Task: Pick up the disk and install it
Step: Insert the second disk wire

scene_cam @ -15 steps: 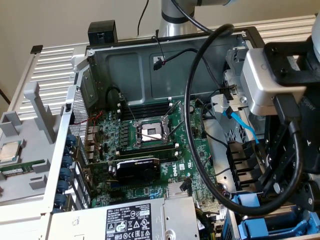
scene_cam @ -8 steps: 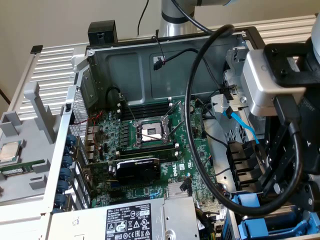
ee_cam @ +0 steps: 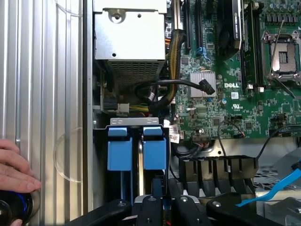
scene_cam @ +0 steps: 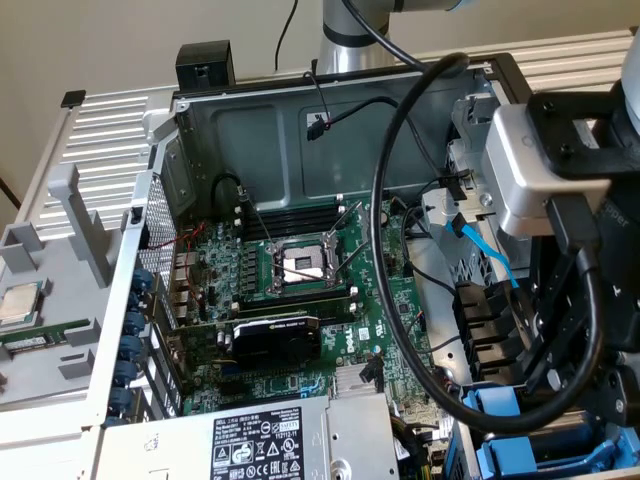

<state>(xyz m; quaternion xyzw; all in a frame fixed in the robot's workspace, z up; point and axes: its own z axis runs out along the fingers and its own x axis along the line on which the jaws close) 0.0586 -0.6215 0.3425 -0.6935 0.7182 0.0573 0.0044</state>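
Observation:
The disk shows as a bright blue carrier (ee_cam: 155, 153) standing on edge in the drive bay (ee_cam: 101, 155) at the case's corner. Its blue edge runs back to my gripper (ee_cam: 162, 200), whose black fingers (ee_cam: 150, 205) sit close together on either side of it, shut on it. The silver body and label are hidden. In the exterior view my gripper (scene_cam: 555, 385) hangs low over the blue bay parts (scene_cam: 495, 455) at that view's lower right.
A second blue carrier (ee_cam: 120, 153) sits in the neighbouring slot. A person's hand (ee_cam: 14, 167) rests on the ribbed table beside the case. The grey power-supply box (scene_cam: 270, 440), motherboard (scene_cam: 300, 265), a thick black cable loop (scene_cam: 385, 300) and a blue cable (scene_cam: 490, 250) crowd the case.

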